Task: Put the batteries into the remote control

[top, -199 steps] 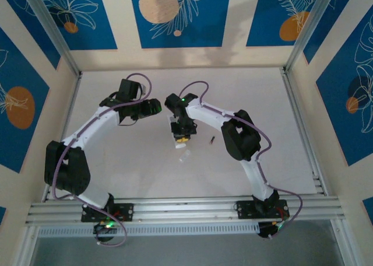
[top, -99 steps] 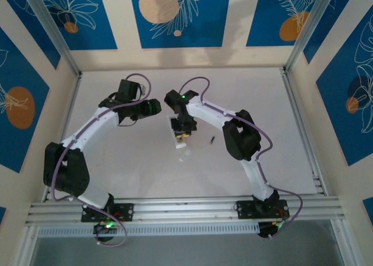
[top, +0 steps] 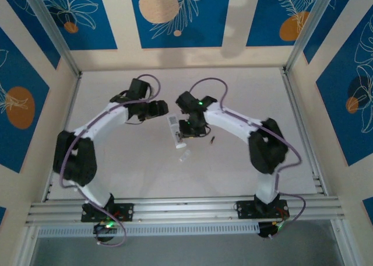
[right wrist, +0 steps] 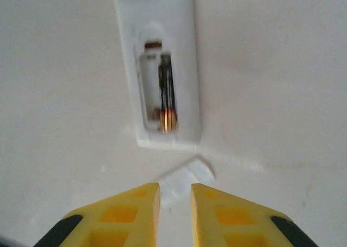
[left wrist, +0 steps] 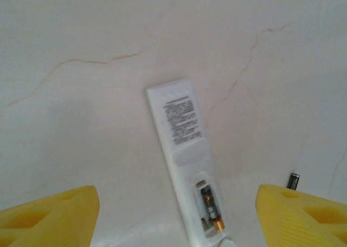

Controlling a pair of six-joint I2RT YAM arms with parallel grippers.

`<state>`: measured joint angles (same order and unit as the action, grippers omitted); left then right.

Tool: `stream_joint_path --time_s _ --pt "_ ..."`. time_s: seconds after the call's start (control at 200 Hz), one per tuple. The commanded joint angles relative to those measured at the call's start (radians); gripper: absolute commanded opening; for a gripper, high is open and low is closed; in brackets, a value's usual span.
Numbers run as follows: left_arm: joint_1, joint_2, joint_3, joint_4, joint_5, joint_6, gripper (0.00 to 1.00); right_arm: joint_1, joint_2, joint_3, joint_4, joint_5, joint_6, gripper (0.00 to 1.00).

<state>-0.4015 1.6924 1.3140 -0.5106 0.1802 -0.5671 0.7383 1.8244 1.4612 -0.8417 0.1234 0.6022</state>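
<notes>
remote (left wrist: 179, 133) lies back-up mid tabletop (left wrist: 81, 95), label showing, battery bay open at its near end. one battery (right wrist: 167, 95) sits in the right slot of the bay as the right wrist view has it, coppery end toward the claw; the slot beside it is bare. second battery (left wrist: 293, 180) lies loose on the tabletop, off to the remote's right and apart from it. small white piece (right wrist: 184, 177) lies just off the bay end of the remote. right claw (right wrist: 175, 192) hovers over that piece, fingers barely parted, nothing between them. left claw (left wrist: 177, 203) is wide open, held up off to the left of the remote's label end, gripping nothing.
</notes>
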Motion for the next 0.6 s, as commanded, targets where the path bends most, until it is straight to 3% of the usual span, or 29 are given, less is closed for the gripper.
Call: stream_joint_path --time_s 0.0,0.19,0.305,0.5,0.595 --pt "-0.035 0.113 0.126 -0.087 -0.054 -0.014 0.76 -0.001 -0.127 -0.153 0.201 -0.044 -0.082 0.24" --pt "-0.066 0.313 0.314 -0.218 -0.077 -0.026 0.74 0.03 -0.187 -0.198 0.253 -0.017 -0.496 0.27" --pt "-0.085 0.409 0.403 -0.275 -0.094 -0.036 0.7 -0.001 -0.164 -0.225 0.318 -0.096 -0.679 0.3" --pt "-0.105 0.509 0.507 -0.338 -0.085 -0.059 0.6 -0.055 -0.052 -0.122 0.289 -0.197 -0.608 0.25" --pt "-0.104 0.53 0.523 -0.356 -0.07 -0.085 0.56 -0.059 -0.059 -0.168 0.376 -0.214 -0.531 0.23"
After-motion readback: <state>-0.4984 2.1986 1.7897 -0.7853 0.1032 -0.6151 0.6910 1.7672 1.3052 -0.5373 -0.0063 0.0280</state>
